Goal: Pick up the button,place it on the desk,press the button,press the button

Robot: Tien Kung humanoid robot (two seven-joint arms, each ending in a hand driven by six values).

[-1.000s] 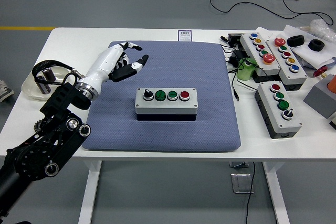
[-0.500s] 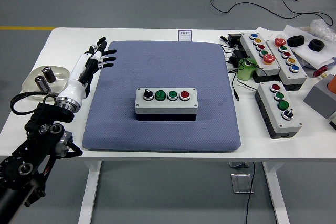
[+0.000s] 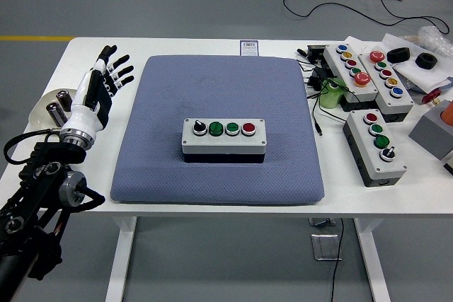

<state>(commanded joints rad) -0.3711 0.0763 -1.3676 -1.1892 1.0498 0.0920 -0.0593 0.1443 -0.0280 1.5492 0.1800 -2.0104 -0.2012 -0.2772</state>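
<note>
The button box [image 3: 224, 139] sits in the middle of the blue mat [image 3: 219, 90] on the desk [image 3: 212, 46], its four buttons facing up. The left robot hand [image 3: 99, 84] hangs off the mat's left edge, near the far corner, fingers spread and holding nothing. More button boxes [image 3: 375, 146] lie right of the mat.

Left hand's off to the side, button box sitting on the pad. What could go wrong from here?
1. The left hand hangs open over the table's left edge, right by the tray holding small cylinders; a swing back in might clip them.
2. The button box rests on a soft blue pad, so a press may tilt or slide it.
3. Its buttons sit close together; a wide fingertip might hit the green button instead of the red button.
</note>
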